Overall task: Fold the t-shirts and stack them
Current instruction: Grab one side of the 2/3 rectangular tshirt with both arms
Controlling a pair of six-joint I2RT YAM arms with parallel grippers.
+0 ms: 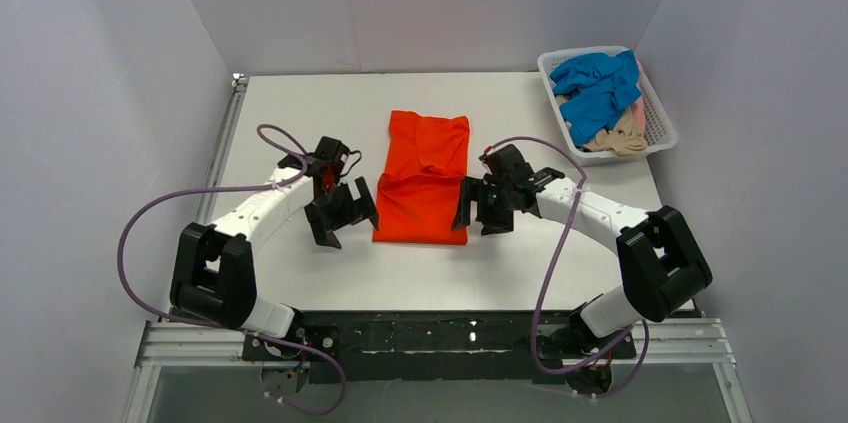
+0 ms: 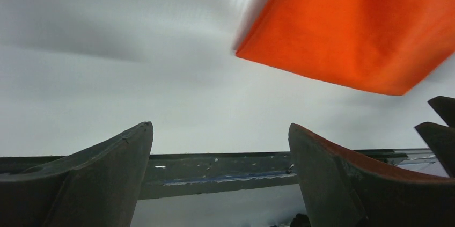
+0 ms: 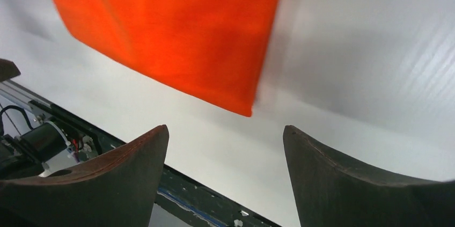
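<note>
Bolted to the metal rail [image 1: 440, 335] at the near edge of the desk [image 1: 290, 113], both arms reach forward and bend inward toward the middle. Purple cables [image 1: 135, 223] loop off each arm.

Next comes the left claw [image 1: 342, 215], hanging low over the desk with its jaws spread wide and nothing between them. It sits just beside the near left corner of the orange-red t-shirt [image 1: 424, 178], with a strip of bare desk in between. In the left wrist view the two dark fingers [image 2: 102, 178] stand well apart, and the shirt's corner lies beyond them, untouched.

Opposite it, the right claw [image 1: 485, 208] is likewise spread open and empty. It is close against the shirt's near right edge. In the right wrist view the near corner of the cloth lies ahead of the gap between the fingers and is not gripped.

Between the two claws, the orange-red t-shirt lies flat in the middle of the desk, folded into a long, narrow shape that runs away from the arms. A few soft creases show toward its far end.

Farthest off, at the far right corner of the desk, stands a white mesh basket [image 1: 662, 113]. In it a blue t-shirt [image 1: 597, 88] is bunched on top of a pale beige-pink t-shirt [image 1: 618, 139], both crumpled.
</note>
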